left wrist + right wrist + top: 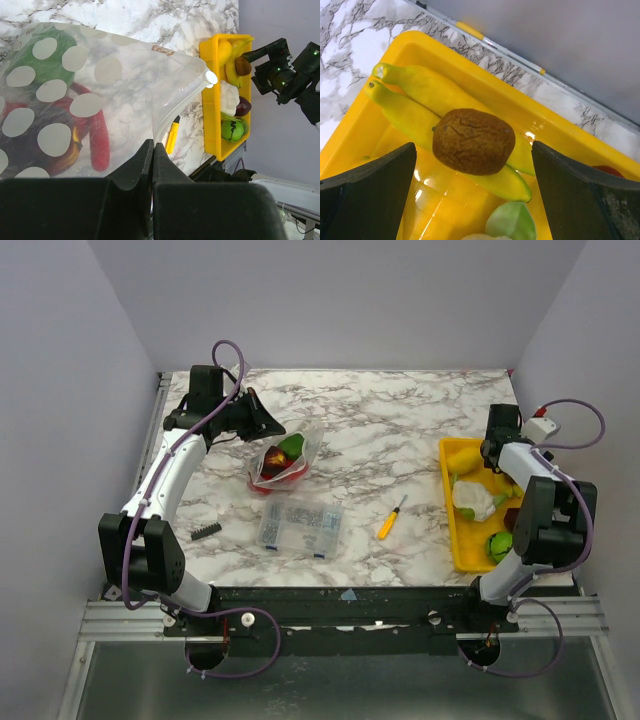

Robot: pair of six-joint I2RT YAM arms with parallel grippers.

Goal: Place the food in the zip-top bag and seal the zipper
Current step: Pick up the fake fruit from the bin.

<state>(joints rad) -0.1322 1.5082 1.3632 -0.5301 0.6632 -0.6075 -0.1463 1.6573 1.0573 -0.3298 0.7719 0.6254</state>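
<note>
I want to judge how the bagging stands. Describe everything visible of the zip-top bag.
The zip-top bag is soft, crinkly, see-through plastic printed with pale round dots. It hangs from the left gripper over the marble table, left of centre, just beyond the clear compartment box. The left gripper is shut on its edge, with plastic pinched between the fingers. A green piece and red pieces show through the wall. Its thicker zipper curves toward the yellow tray; the mouth looks unsealed.

A robotics lab cell: bare lilac walls (340, 300) box in a marble-print table (400, 430), with the left arm (165, 475) and right arm (545, 510) bolted to an aluminium rail (120, 620) at six o'clock.
</note>
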